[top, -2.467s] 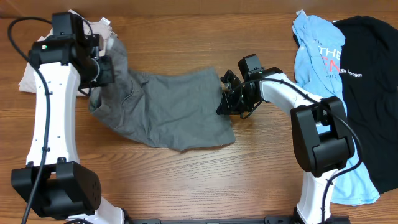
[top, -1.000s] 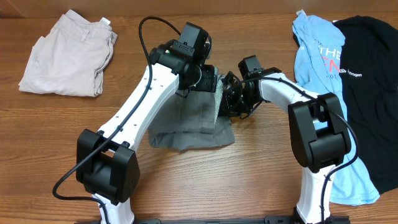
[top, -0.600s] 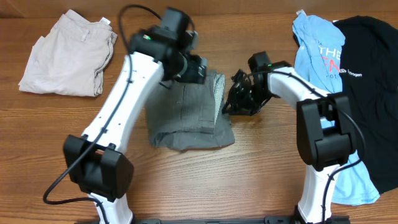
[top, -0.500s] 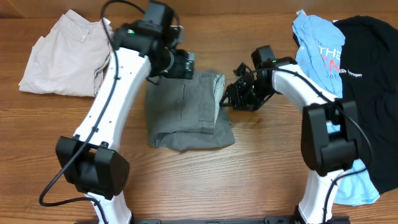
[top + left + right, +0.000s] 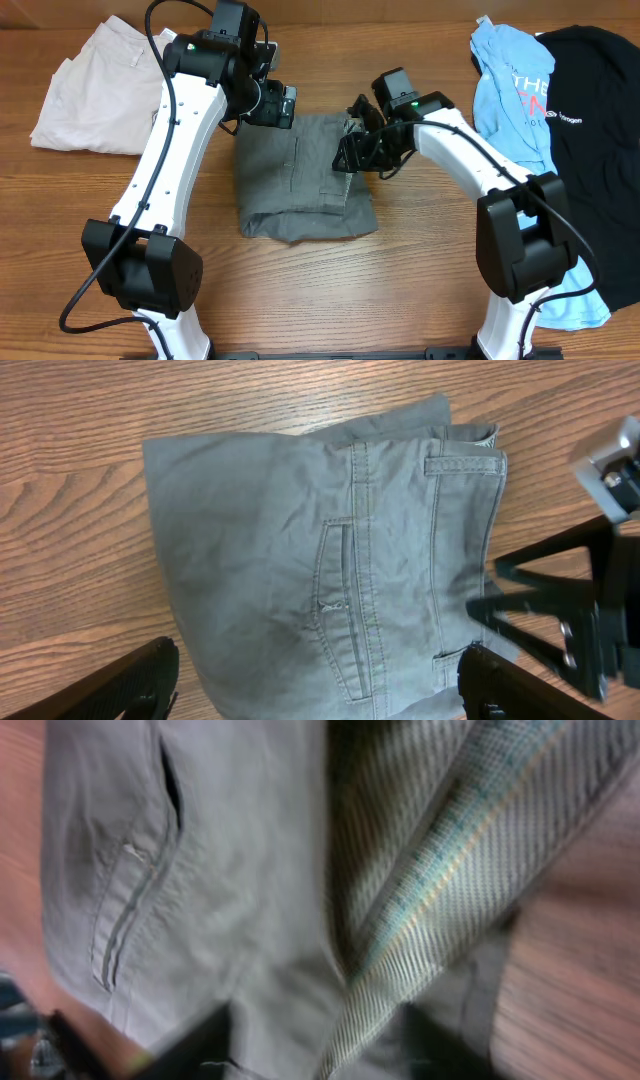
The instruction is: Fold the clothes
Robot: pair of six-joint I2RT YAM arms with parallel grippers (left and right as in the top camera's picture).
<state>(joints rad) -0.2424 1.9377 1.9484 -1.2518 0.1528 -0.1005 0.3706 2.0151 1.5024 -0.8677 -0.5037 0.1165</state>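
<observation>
The grey shorts (image 5: 300, 185) lie folded in half at the table's middle, side pocket (image 5: 340, 605) up. My left gripper (image 5: 278, 108) hovers over their far left edge. In the left wrist view it (image 5: 315, 695) stands wide open, holding nothing, with the cloth spread below. My right gripper (image 5: 348, 152) sits low over the waistband at the shorts' right edge. Its blurred wrist view shows the jaws of the gripper (image 5: 320, 1045) apart, with the pale speckled waistband lining (image 5: 440, 890) running between them. The light-blue T-shirt (image 5: 510, 100) and black T-shirt (image 5: 600, 120) lie at the right.
Folded beige shorts (image 5: 105, 85) rest at the far left corner. The T-shirts cover the right edge beside the right arm's base (image 5: 520, 250). Bare wood (image 5: 330, 290) lies in front of the grey shorts.
My left gripper carried half of the shorts over to the right, let go and drew back up-left, opening wide. My right gripper opened and rose a little over the waistband.
</observation>
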